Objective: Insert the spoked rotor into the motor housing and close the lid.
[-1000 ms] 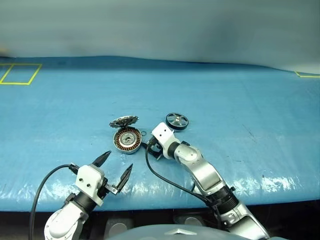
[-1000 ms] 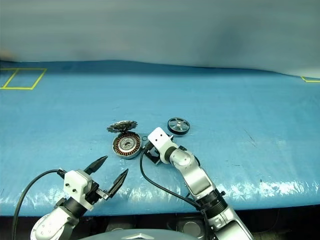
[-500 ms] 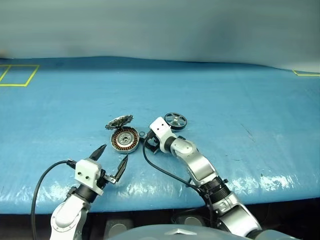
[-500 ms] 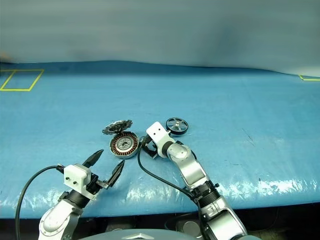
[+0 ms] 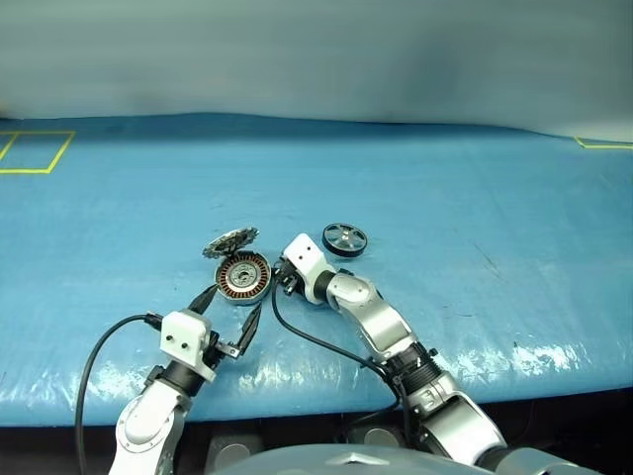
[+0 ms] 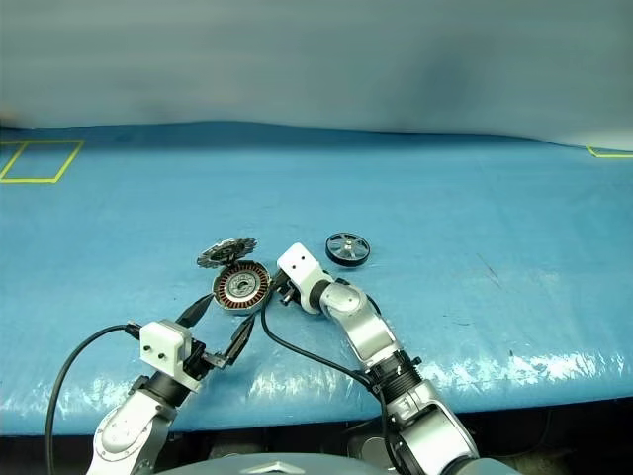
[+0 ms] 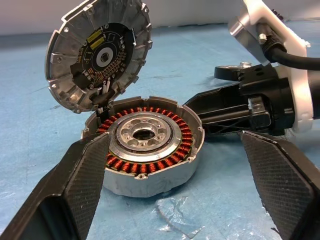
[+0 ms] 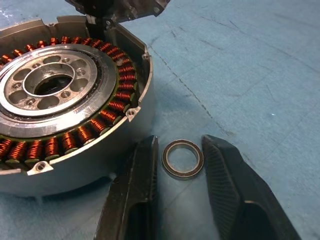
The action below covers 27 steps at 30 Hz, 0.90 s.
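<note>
The right gripper (image 8: 181,165) fingers are closing around a small metal ring (image 8: 183,159) beside the motor housing (image 7: 145,145), the left gripper (image 7: 170,190) fingers gape wide and empty, and the spoked rotor (image 5: 344,238) needs fetching next.

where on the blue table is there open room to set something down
Bare stretches of the blue table: right of the spoked rotor, and left of the lid. Crowded centre: motor housing, small ring, right gripper, left gripper.

Bright, even light; glare on the blue sheet's (image 5: 297,366) near edge.
</note>
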Each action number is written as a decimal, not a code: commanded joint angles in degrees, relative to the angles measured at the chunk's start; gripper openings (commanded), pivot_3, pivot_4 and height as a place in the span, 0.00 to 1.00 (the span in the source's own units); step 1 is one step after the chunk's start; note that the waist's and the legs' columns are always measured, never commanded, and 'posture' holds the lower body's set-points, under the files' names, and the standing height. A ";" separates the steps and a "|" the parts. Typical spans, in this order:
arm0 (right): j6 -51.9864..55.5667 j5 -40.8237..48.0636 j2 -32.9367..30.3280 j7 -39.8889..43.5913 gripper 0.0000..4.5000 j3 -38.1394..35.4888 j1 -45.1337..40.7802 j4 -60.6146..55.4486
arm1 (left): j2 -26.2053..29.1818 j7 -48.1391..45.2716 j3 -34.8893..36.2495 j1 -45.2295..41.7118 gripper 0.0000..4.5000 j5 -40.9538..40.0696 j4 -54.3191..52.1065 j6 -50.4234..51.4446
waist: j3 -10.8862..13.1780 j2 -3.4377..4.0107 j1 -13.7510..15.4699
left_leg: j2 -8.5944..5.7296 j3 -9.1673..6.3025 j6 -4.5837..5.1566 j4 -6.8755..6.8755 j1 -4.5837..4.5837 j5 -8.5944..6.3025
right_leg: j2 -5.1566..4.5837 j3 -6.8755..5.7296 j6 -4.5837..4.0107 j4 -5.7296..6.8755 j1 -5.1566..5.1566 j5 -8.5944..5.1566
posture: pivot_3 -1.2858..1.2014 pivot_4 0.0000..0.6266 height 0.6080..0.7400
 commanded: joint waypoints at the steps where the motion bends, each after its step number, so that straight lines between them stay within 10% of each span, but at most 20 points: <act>1: 0.66 -1.29 -0.61 -0.09 0.36 0.58 1.19 2.36 | 0.08 1.16 -1.62 0.11 1.00 1.12 -1.20 -1.43 | -0.01 0.03 0.02 | 0.00 0.00 0.00 0.00 0.00 0.00 | 0.00 0.00 0.00 0.00 0.00 0.00 | 0.52 0.24 1.00; 8: 6.57 -1.05 -5.57 0.49 0.36 -1.36 6.97 -10.86 | 1.01 1.63 -1.80 0.96 1.00 2.03 1.94 -4.94 | -0.11 0.16 0.86 | -0.03 0.00 -0.01 -0.12 -0.13 -0.01 | -0.02 0.00 0.01 -0.13 -0.06 -0.02 | 0.52 0.24 1.00; 15: 11.81 0.72 -7.65 2.18 0.00 -1.19 8.97 -14.74 | 1.84 0.80 -1.83 1.14 1.00 0.87 4.17 -6.89 | -0.11 0.15 0.95 | -0.02 0.00 -0.02 -0.12 -0.14 -0.02 | -0.04 0.00 0.00 -0.21 -0.14 -0.03 | 0.52 0.24 1.00; 22: 11.04 2.57 -6.46 3.91 0.00 -0.37 9.11 -15.55 | 1.22 2.48 -3.56 1.49 1.00 2.95 3.08 -6.29 | -0.14 0.11 0.61 | -0.02 0.00 -0.03 -0.14 -0.14 -0.03 | -0.04 0.00 0.00 -0.23 -0.15 -0.03 | 0.52 0.24 1.00; 27: 10.69 2.34 -7.42 5.25 0.28 0.67 9.31 -17.34 | 0.95 3.75 -4.38 0.99 1.00 3.44 2.96 -5.65 | -0.13 0.11 0.61 | -0.02 0.00 -0.03 -0.20 -0.17 -0.03 | -0.04 0.00 -0.01 -0.23 -0.19 -0.03 | 0.52 0.24 1.00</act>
